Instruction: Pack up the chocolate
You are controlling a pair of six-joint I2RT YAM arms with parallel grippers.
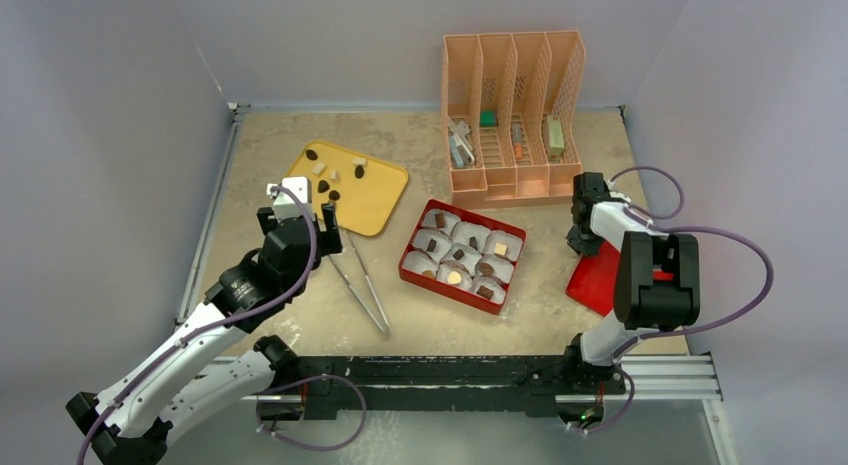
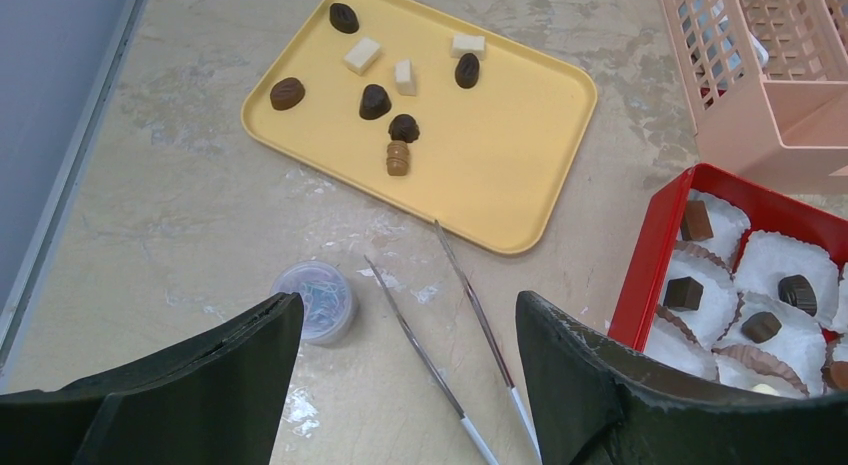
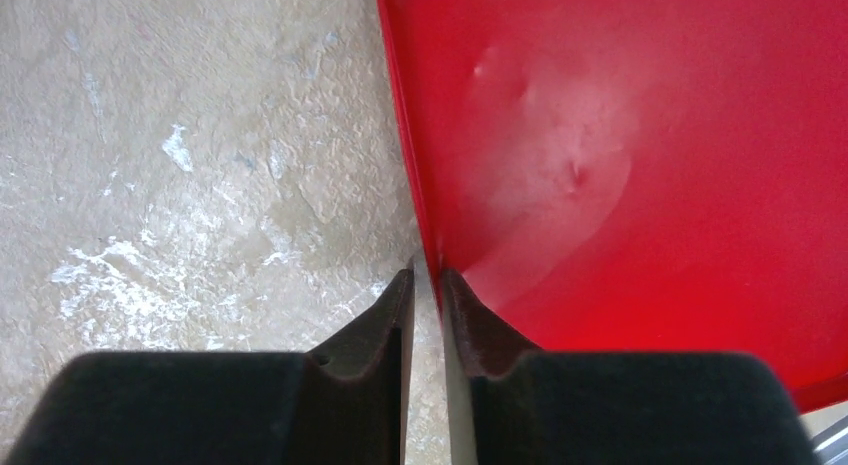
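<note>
Marbled tabletop [image 2: 150, 185]: chocolate [image 2: 375, 101] loose on yellow tray [image 2: 500, 155], more in red box [image 2: 650, 265] right of tray. Likely light, brittle, slick; pinch sides gently. Left gripper [image 2: 408, 310] agape, empty; right gripper [image 3: 427, 280] pinching edge of red lid [image 3: 650, 135].

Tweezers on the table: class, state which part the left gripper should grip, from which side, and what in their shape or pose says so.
Grip the tweezers at mid-length, coming down from above with the left gripper, one finger outside each leg. They lie flat, legs spread side by side, tips toward the yellow tray, so closing probably pinches both together.
</note>
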